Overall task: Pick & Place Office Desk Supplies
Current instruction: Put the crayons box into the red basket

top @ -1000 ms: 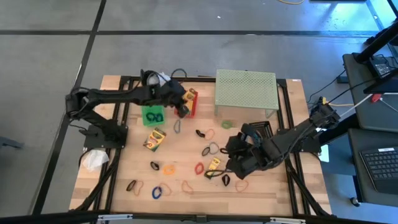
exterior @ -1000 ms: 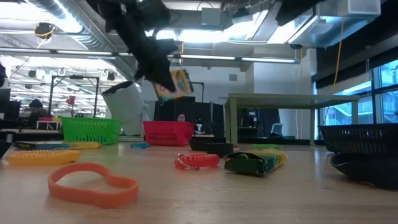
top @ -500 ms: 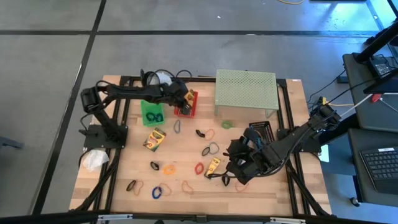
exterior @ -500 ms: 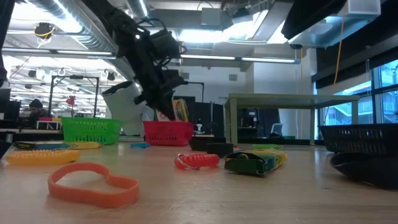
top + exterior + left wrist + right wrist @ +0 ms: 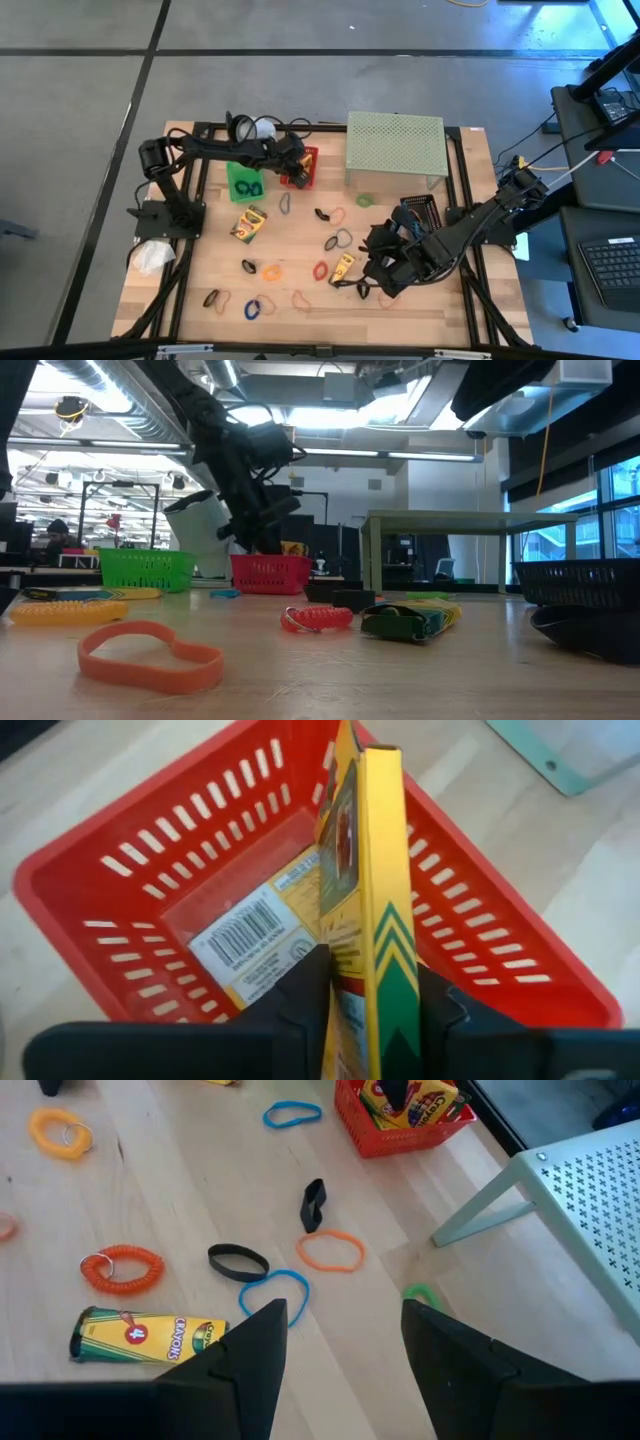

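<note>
My left gripper [image 5: 292,168] reaches down into the red basket [image 5: 150,840] at the table's far middle, shut on a yellow-and-green crayon box [image 5: 385,870] that stands on edge. Another crayon box [image 5: 250,935] lies flat on the basket floor under it. My right gripper [image 5: 340,1360] hovers open over the near right of the table, with nothing between its fingers. Just ahead of it, a crayon box [image 5: 145,1335] lies on the wood. Several rubber-band loops, among them an orange one [image 5: 330,1250] and a blue one [image 5: 275,1295], lie scattered on the table. My left gripper has the crayon box's two broad faces [image 5: 345,970] between its two fingers [image 5: 310,990], near the box's upper end. The fingers slant down into the basket from the table's left. The box stands upright on a narrow edge inside the basket; its lower end is hidden.
A green basket [image 5: 245,184] sits left of the red one, with a further crayon box [image 5: 249,224] on the wood nearer to me. The pale green perforated shelf [image 5: 395,145] stands at the far right, a black basket [image 5: 420,212] below it.
My left gripper has come down with the crayon box, from well above the red basket into it. The box, tilted a second ago, now stands upright with only its top showing over the basket rim.
</note>
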Available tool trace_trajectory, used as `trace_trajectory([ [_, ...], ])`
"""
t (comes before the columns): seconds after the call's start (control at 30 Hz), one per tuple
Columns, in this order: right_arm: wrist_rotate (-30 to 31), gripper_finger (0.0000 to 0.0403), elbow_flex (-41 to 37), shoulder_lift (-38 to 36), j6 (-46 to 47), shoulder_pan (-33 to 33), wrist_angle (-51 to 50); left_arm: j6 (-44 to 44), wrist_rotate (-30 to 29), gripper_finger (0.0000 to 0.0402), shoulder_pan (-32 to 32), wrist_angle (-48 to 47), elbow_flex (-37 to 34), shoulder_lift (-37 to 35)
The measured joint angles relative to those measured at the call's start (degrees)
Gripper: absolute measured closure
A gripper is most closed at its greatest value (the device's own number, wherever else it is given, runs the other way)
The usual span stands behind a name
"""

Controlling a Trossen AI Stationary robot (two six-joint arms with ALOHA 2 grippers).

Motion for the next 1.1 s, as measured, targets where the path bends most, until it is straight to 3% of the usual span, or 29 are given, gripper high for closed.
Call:
trace_trajectory([
  [0.27,-0.1,0.0204,0.0,0.0,0.0,0.0,0.0,0.2,-0.6,0.0268,-0.5,-1.1,2.6,-1.0],
  [0.57,-0.7,0.0204,0.0,0.0,0.1,0.1,0.2,3.7,-2.2,0.0222,-1.4,-8.0,11.2,-1.6],
  [0.73,-0.7,0.0204,0.0,0.0,0.2,0.1,0.5,3.7,-3.8,0.0221,-1.5,-10.0,12.9,-1.6],
  [0.87,-1.7,0.0204,0.0,0.0,-0.2,0.1,1.3,4.3,1.9,0.0226,-1.5,-10.9,14.0,-2.1],
  [1.1,-7.7,0.0204,0.0,0.0,-3.1,0.1,1.8,6.4,5.1,0.0244,-5.5,-9.9,14.1,-11.0],
])
